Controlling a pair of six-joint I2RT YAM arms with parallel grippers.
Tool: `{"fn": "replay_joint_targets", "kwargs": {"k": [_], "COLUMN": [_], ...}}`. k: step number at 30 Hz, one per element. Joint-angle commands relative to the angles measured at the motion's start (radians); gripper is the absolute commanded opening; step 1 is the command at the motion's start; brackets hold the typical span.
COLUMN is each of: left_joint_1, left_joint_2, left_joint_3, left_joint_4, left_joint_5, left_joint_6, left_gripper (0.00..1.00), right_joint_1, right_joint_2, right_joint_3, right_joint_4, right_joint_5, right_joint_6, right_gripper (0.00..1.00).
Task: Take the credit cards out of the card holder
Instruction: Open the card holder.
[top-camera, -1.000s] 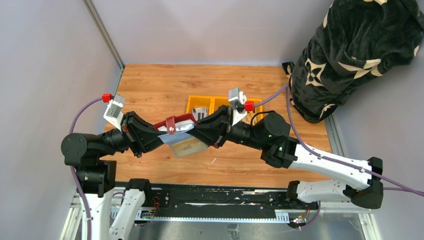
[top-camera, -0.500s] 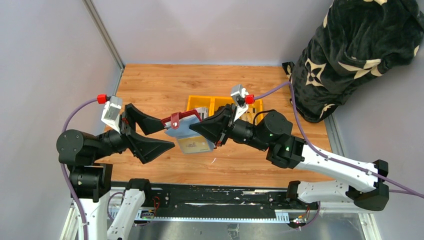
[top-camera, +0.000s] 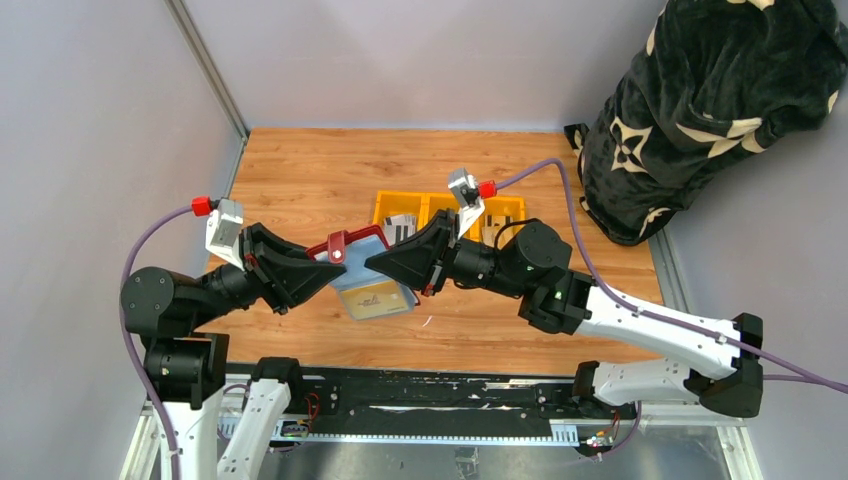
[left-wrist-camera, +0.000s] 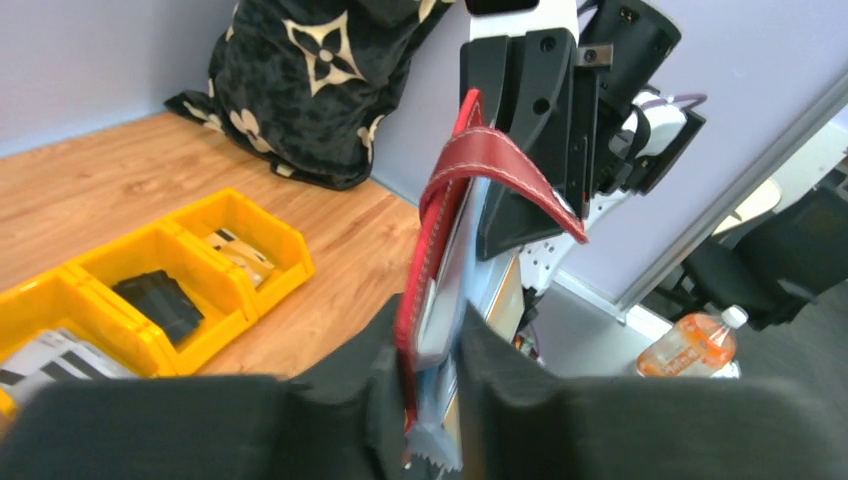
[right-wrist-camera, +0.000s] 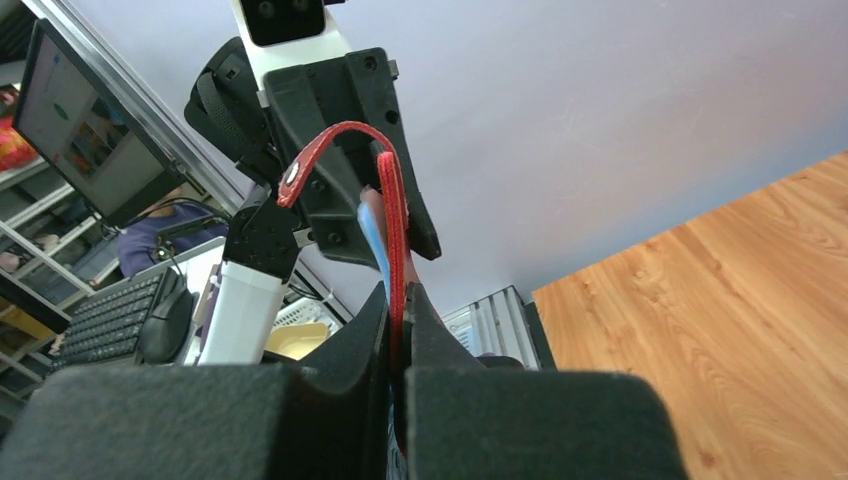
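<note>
The left gripper (top-camera: 325, 268), spread wide a moment ago, now clenches the card holder (top-camera: 362, 280), which the right gripper (top-camera: 377, 262) also grasps; a tan credit card (top-camera: 380, 298) stays sleeved.

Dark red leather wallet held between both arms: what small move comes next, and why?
Probably the right gripper should release and take the tan plastic card in the hanging clear sleeves; it and the left gripper pinch the dark red wallet and sleeves together.

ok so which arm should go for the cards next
Right, probably: the left fingers clamp the card holder, cover and sleeves together, steadying it; the right fingers pinch the red cover and sleeves too.
</note>
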Motion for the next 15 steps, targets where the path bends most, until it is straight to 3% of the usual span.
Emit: {"fn": "replay_joint_targets", "kwargs": {"k": [1,3,5,8,15], "left_joint_1": [-0.002,-0.002,-0.002,-0.001,-0.002], "left_joint_2": [-0.007,-0.010,-0.010,-0.004,0.029], "left_joint_3": [-0.009,-0.008,-0.005,-0.006,0.014], "left_joint_4": [0.001,-0.007,-0.030,-0.043,-0.115], "left_joint_5": [-0.044,-0.054,-0.058,-0.030,0.086], "left_joint_6": [0.013,0.025,0.048,0.051,0.101], "left_gripper": [0.20,0.10,0.02,0.00,0.00], "right_joint_1": [-0.009,-0.010,-0.010,-0.013,-0.021], "right_joint_2": [0.007,0.006,0.004,-0.001,0.102], "right_joint_3": [-0.018,-0.025,-0.028,-0.005,0.267], "right_joint_4": [0.125,0.130,0.123,0.050,-0.400], "right_joint_5": [-0.056,-0.064,-0.081,-0.122,-0.393], "right_joint_6": [0.086,0.086,0.068,-0.001,-0.296], "right_gripper": [0.00,0.09,0.27,0.47,0.67]}}
